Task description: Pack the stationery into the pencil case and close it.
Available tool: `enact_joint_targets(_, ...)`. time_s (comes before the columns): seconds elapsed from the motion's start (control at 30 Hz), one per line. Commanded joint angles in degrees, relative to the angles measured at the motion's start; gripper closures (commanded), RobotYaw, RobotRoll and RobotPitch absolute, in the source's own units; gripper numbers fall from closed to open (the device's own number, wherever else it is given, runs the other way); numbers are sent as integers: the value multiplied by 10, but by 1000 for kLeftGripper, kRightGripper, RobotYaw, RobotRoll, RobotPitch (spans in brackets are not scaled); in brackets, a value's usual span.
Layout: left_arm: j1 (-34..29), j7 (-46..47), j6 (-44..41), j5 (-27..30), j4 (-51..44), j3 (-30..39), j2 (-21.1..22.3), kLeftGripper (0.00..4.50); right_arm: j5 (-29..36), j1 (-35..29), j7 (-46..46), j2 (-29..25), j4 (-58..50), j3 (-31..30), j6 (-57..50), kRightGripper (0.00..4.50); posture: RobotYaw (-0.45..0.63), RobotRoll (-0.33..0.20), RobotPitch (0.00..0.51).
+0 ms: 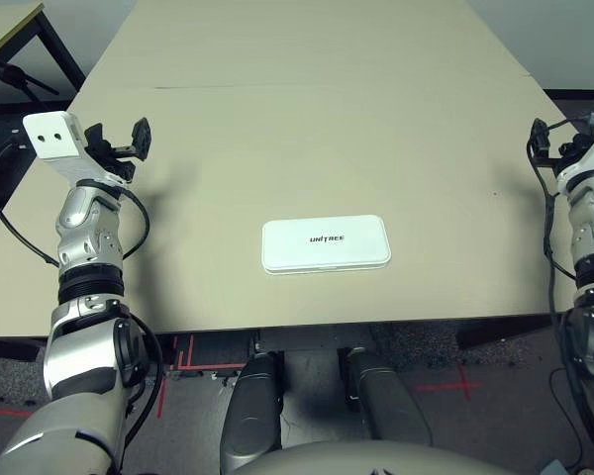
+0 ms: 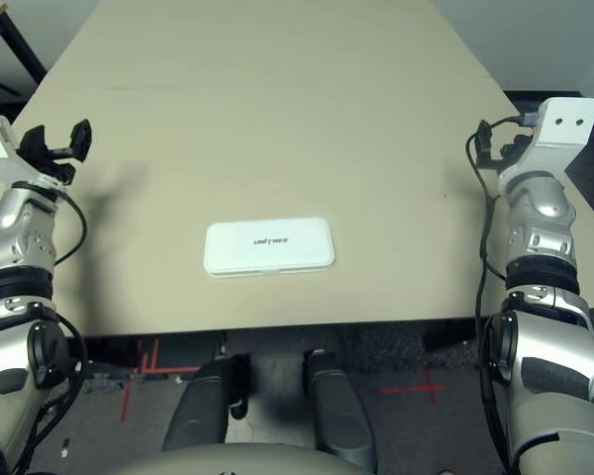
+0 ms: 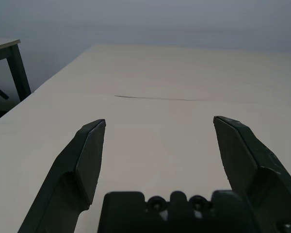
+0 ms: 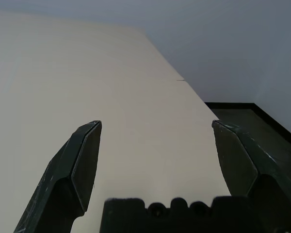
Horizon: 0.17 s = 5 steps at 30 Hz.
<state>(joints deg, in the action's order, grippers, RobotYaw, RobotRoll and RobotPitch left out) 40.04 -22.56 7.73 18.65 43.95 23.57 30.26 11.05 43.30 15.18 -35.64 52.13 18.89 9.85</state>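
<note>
The pencil case [image 1: 326, 244] lies flat on the big tan table [image 1: 307, 109]. It is white, with round corners and small dark letters on its lid. The lid is down, so the case is shut. It sits near the table edge closest to the robot, about in the middle between the two arms.

The left gripper [image 1: 125, 140] is up above the table's left side. Its two black fingers [image 3: 87, 155] are spread wide apart, and nothing is between them. In the left wrist view there is just bare table between the fingers, with a thin dark line across the top of the table farther off. The pencil case is well apart from this gripper, off to its right and closer to the robot.

The right gripper [image 2: 495, 143] is up by the table's right edge. Its two black fingers [image 4: 82, 160] are spread wide too, and they hold nothing. In the right wrist view, bare table shows between them, and the dark floor [image 4: 262, 121] is past the table edge on one side. The pencil case is well apart from this gripper as well, off to its left and closer to the robot.

Both grippers point away from the robot, out over the table. Neither one touches the case
</note>
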Motion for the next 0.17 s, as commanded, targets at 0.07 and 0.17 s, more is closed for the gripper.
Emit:
enact_joint_targets(0.07,-9,-5,2,-6,2,-6,2,25,-1,-12,9,9,-2,-3,6,0,-100,0,230)
enact_joint_targets(0.17,-13,-9,0,-7,-2,-9,3,25,-2,-19,11,14,-7,-4,7,0,-104,0,226)
